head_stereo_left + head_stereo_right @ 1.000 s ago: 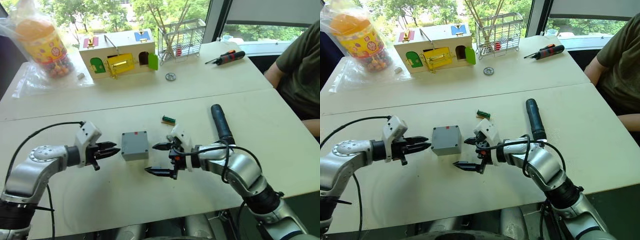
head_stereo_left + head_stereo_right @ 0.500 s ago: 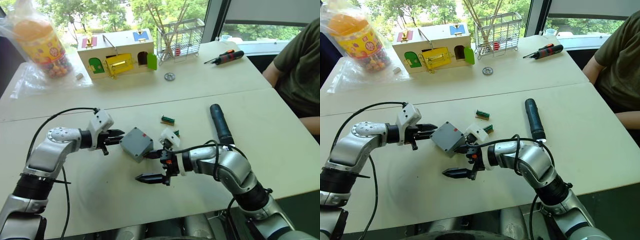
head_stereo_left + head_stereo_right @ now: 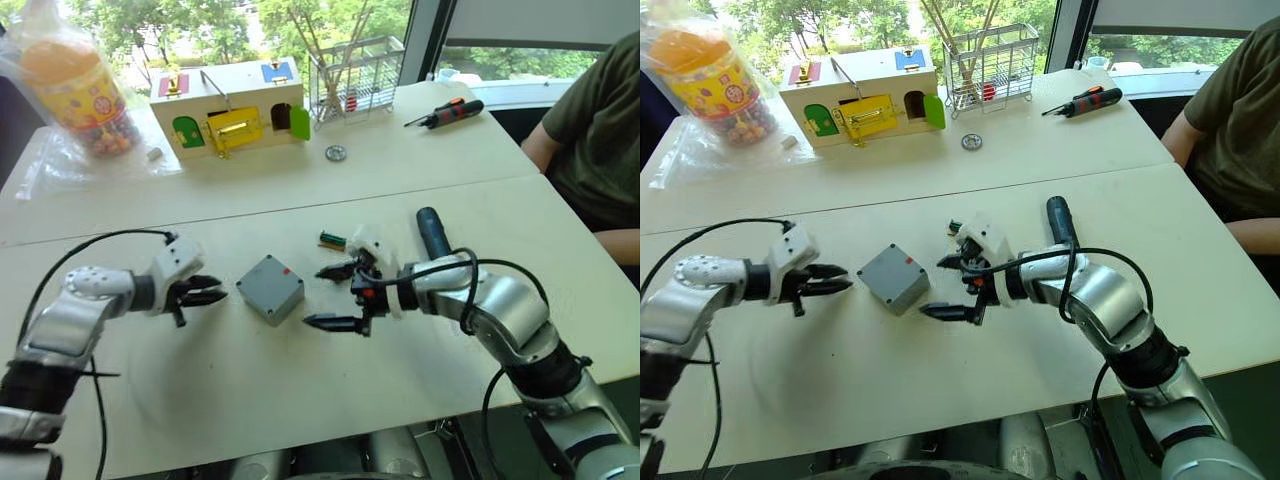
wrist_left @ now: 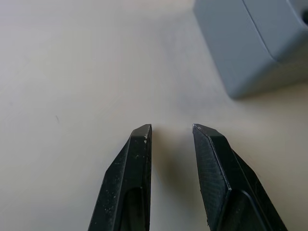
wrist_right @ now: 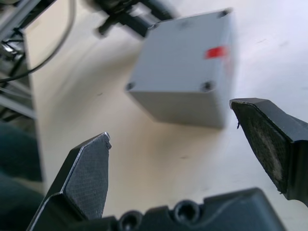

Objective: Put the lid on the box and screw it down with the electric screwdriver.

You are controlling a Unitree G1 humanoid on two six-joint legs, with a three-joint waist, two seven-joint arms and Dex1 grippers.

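The grey box [image 3: 270, 289] stands turned cornerwise on the near table between my two grippers. Its top is closed by the lid [image 5: 183, 53], which has screw holes at the corners and a small red mark. My left gripper [image 3: 212, 292] lies a little to the box's left, apart from it, fingers narrowly open and empty. On the box's right my right gripper [image 3: 325, 297] is wide open around nothing, its fingertips close to the box's corner. The black electric screwdriver [image 3: 432, 232] lies on the table behind my right forearm, its near end hidden.
A small green part [image 3: 333, 239] lies just beyond my right gripper. On the far table stand a wooden latch box [image 3: 228, 105], a wire basket [image 3: 350, 75], a sweets jar in a bag [image 3: 75, 85], a metal disc [image 3: 335, 153] and an orange-and-black screwdriver [image 3: 448, 113]. A person [image 3: 590, 130] sits at right.
The box has turned from square-on to cornerwise. My left gripper touched it half a second ago and has drawn back to the left. My right gripper has pulled back to the right.
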